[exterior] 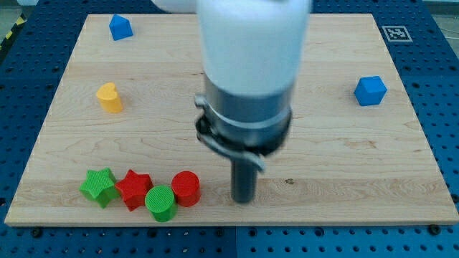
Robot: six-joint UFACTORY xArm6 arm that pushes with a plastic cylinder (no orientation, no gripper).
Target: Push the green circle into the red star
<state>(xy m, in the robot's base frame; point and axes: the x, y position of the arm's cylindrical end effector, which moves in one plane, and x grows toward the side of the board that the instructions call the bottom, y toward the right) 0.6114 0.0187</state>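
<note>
Pincer absent, my tip (244, 198) upright, right of green circle (161, 203), red star (133, 188).

You have just one view to work from. It looks down on the wooden board (337, 154) from above and slightly from the side of the board's bottom edge, facing toward its far edge. It sits near enough that the board nearly fills the frame (blue pegboard table (441, 107) shows around it). The arm's body (247, 79), over the board's middle, looms large and blurred.
</note>
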